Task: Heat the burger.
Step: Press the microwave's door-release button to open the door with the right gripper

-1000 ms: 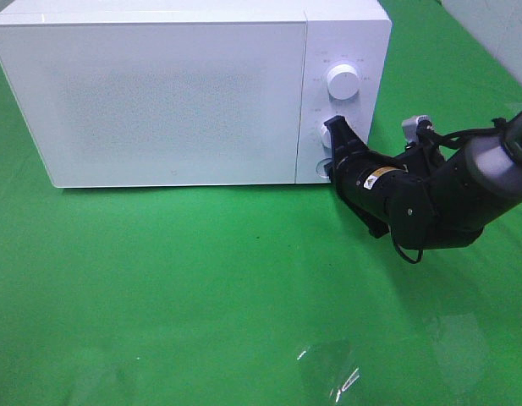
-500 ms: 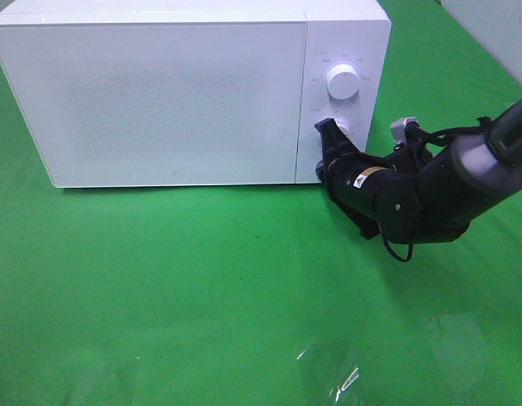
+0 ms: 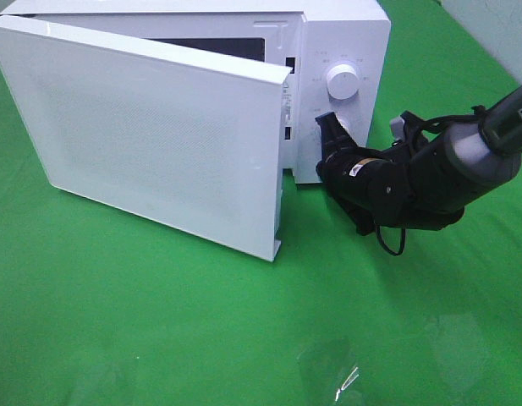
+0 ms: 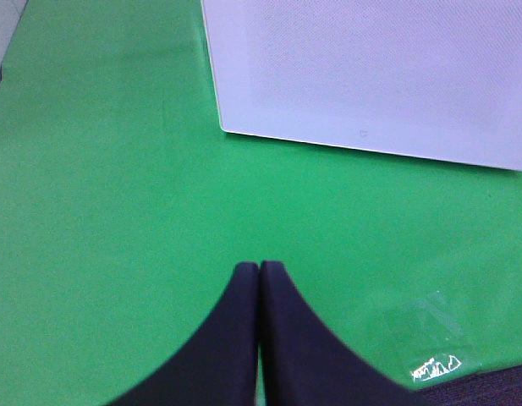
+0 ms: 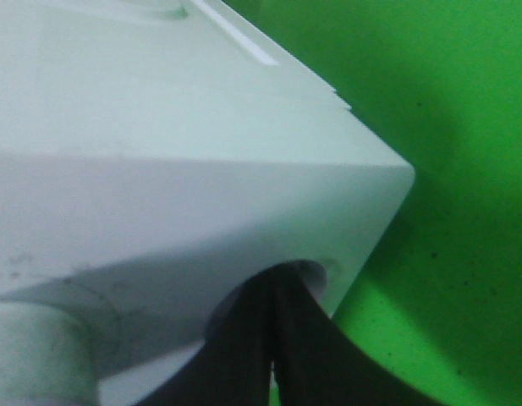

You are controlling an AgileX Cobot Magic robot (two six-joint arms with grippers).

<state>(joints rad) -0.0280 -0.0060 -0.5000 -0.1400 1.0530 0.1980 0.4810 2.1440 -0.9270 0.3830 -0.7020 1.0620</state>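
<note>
The burger is out of view in every frame. The white microwave stands at the back of the green cloth, its door swung partly open toward the front left. My right gripper is shut, its tips against the control panel beside the lower knob. In the right wrist view the shut fingertips press a round recess at the lower corner of the microwave. My left gripper is shut on nothing above the cloth, facing the door.
The upper knob sits above the right gripper. A clear plastic piece lies on the cloth near the front edge, also seen as a clear plastic piece beside the left gripper. Green cloth covers the whole table.
The microwave door has sprung open, swinging out toward the front left. The right gripper has edged slightly left against the panel and stays shut.
</note>
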